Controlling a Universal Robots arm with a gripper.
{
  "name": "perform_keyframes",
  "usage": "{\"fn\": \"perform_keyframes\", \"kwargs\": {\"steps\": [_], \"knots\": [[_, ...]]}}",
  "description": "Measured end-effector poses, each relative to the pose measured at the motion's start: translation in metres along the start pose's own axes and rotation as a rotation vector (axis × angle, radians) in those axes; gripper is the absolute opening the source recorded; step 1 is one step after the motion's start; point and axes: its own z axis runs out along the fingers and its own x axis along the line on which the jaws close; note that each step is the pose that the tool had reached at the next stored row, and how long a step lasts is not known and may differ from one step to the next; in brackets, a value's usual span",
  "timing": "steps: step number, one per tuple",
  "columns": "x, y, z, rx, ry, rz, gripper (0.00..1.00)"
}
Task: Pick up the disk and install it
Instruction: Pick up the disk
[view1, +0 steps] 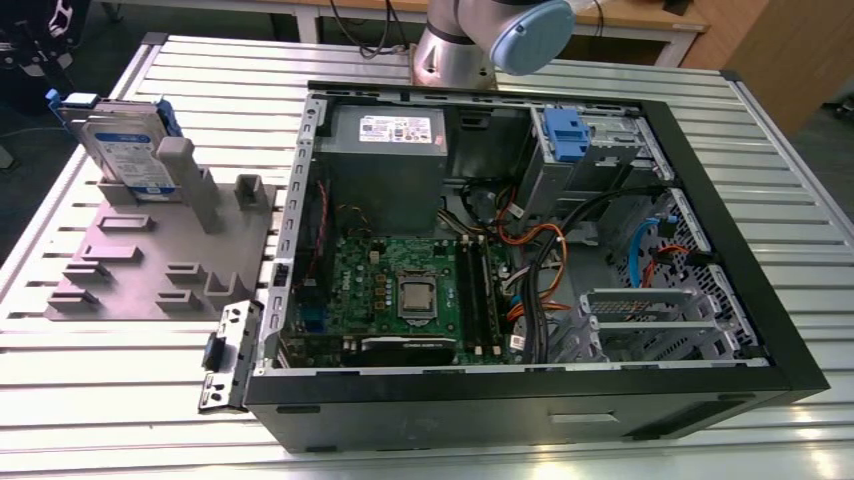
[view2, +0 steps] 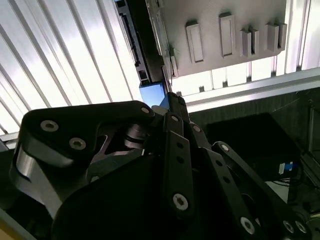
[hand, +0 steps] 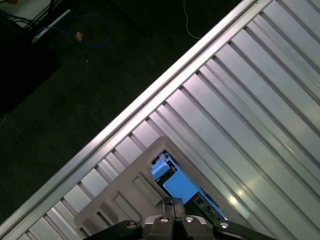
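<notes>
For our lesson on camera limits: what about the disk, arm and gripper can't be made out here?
1. Exterior view: arm cut off by the top edge.
2. Exterior view: lower part of the disk hidden by posts of the grey holder.
3. First wrist view: part of the disk hidden behind the gripper.

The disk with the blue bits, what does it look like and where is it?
The disk is a flat silver-grey slab with a white label, a blue band on it, and blue plastic rails. It stands on its edge in the grey holder on the table, at the exterior view's left, resting against the holder's posts. The gripper hangs over its blue tab in the first wrist view.
</notes>
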Motion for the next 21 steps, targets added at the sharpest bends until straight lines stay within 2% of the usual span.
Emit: {"fn": "perform_keyframes", "kwargs": {"steps": [15,21], "knots": [[0.0,0.0,0.0,-0.0008,0.0067,-0.138,0.11],[0.0,0.0,0.0,-0.0009,0.0074,-0.152,0.11]]}}
